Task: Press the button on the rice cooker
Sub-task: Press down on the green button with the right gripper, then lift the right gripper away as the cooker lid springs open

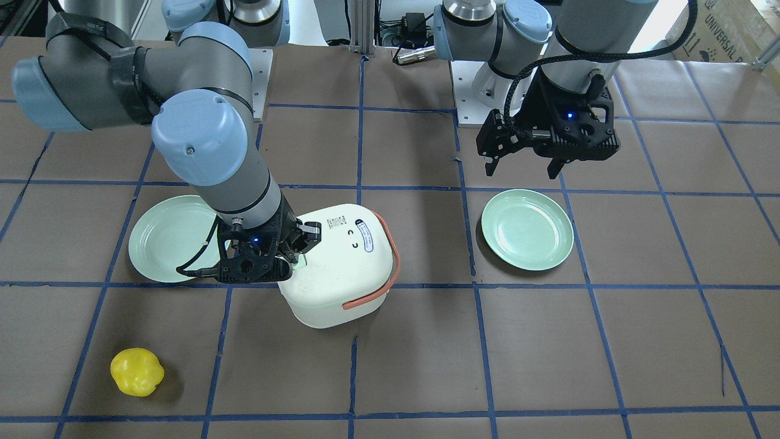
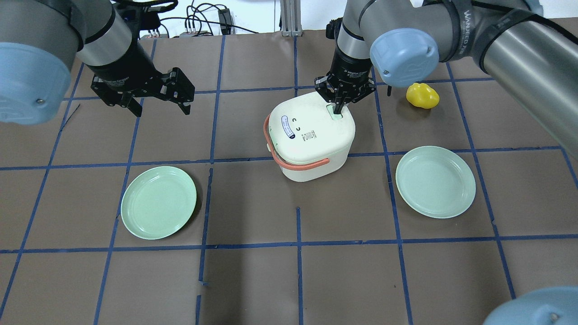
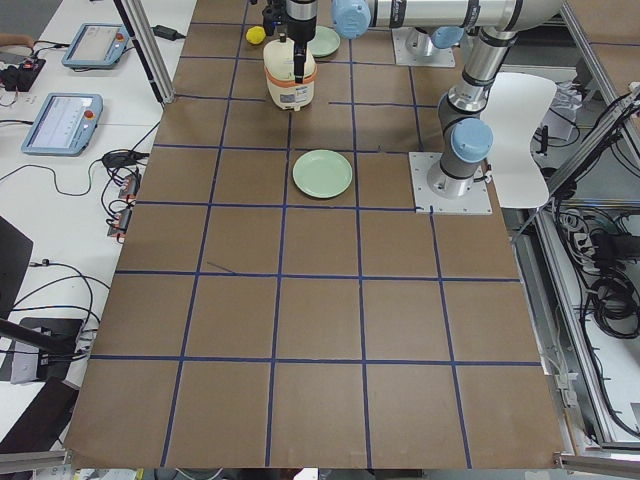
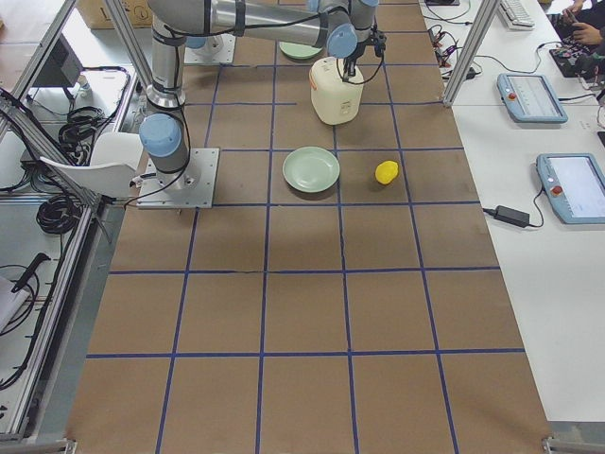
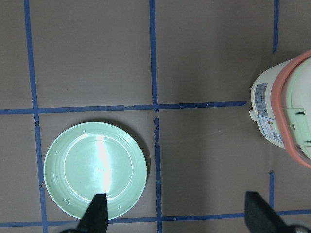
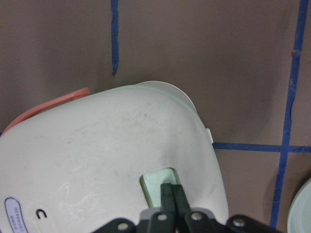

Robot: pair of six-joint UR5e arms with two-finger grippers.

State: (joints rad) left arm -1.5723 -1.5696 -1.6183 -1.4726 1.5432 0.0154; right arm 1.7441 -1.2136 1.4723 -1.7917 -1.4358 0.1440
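The right gripper (image 2: 337, 107), fingers pinched together, rests its tips on the green button (image 6: 156, 178) of the rice cooker (image 2: 311, 144) right under it. The left gripper (image 2: 160, 109) hangs spread wide, well apart from the rice cooker.

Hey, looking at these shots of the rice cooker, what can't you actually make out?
Button: the shut right claw sits on it in the right wrist and overhead views; pressed in or not, cannot tell.
Label print on the rice cooker: too small in every view.
Cooker's inside: hidden under the closed lid.
Plate by the right arm: front-facing view, the arm covers its edge.
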